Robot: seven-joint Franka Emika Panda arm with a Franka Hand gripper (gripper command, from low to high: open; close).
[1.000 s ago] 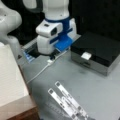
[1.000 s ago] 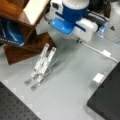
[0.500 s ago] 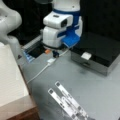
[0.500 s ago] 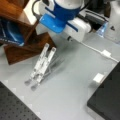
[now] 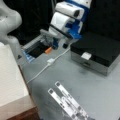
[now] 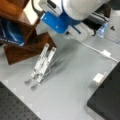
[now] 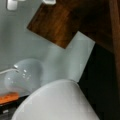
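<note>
Grey tabletop [image 5: 100, 85]; gripper [image 5: 53, 45] hangs over an orange object [image 5: 48, 50] beside the black box [image 5: 100, 50] (jaw state: open). Clear hinged stand [image 5: 67, 100] lies nearer, looks rigid, light, slippery.

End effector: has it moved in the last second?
Yes. In a front view the end effector has shifted toward the view's left, away from the black box.
</note>
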